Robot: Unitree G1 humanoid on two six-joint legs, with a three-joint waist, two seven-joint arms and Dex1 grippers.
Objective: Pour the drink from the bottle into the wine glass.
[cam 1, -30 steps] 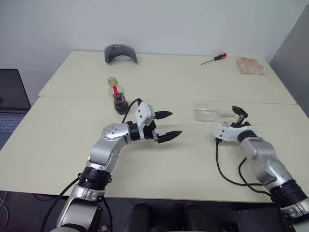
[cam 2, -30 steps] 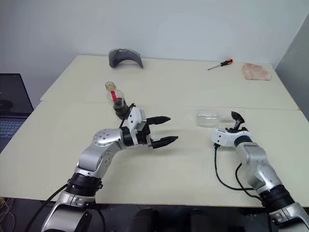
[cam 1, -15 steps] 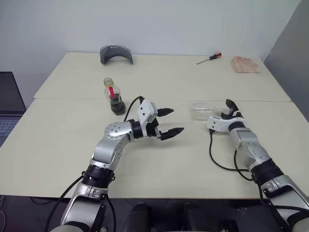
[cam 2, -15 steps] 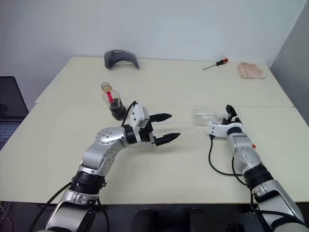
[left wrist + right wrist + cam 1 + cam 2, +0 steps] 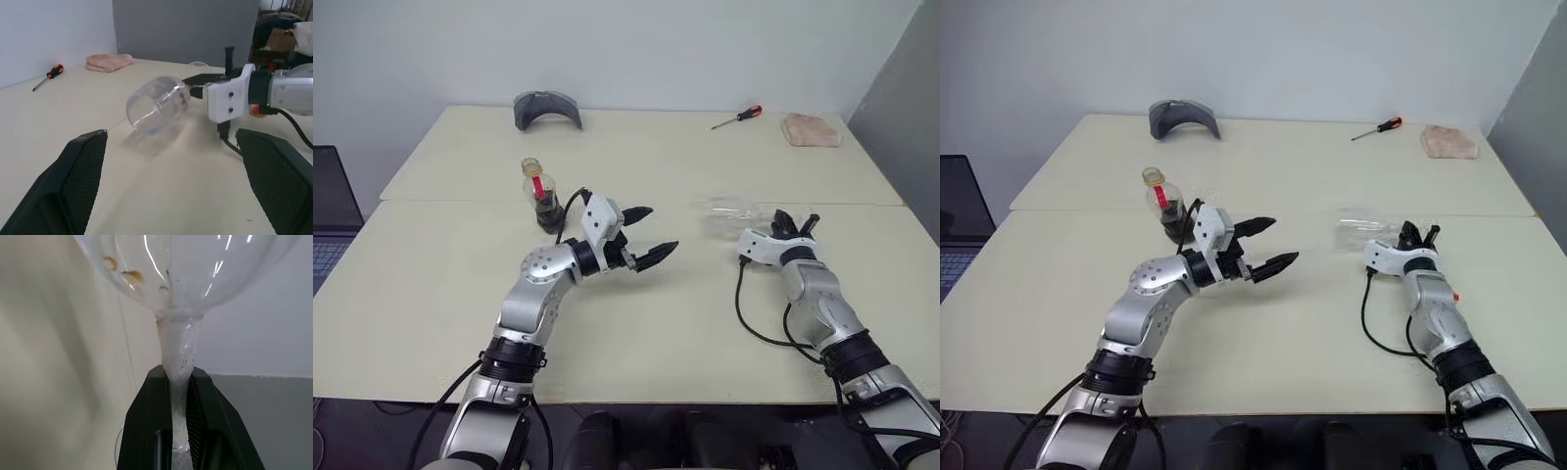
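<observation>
A: Where's the clear stemmed wine glass [image 5: 157, 104] relative to the small clear plastic bottle with the yellow cap and red label strip [image 5: 542, 196]?

B: Well off to the bottle's right, on the near half of the pale beige table [image 5: 636, 323]. It's tipped on its side, bowl pointing back toward the bottle, and the right gripper [image 5: 178, 399] has its two black fingers [image 5: 146, 431] pinched on the stem just below the bowl. In the left wrist view the bowl looks slightly raised over the table, with its shadow under it.

A: And the bottle itself?

B: Upright, cap on, with the dark brown drink [image 5: 549, 210] filling only its lower body.

A: The left gripper [image 5: 646, 235]?

B: Spread wide with nothing between the fingers, hovering just right of the bottle and a little nearer the robot (its fingertips aim toward the glass).

A: Anything else?

B: Farther back than the bottle, a grey curved piece [image 5: 547, 106]. Back and far right of it, a red-handled screwdriver [image 5: 737, 118] and a folded pinkish cloth [image 5: 812, 129]. A dark laptop [image 5: 333, 215] sits off the table's edge, left of the bottle.
</observation>
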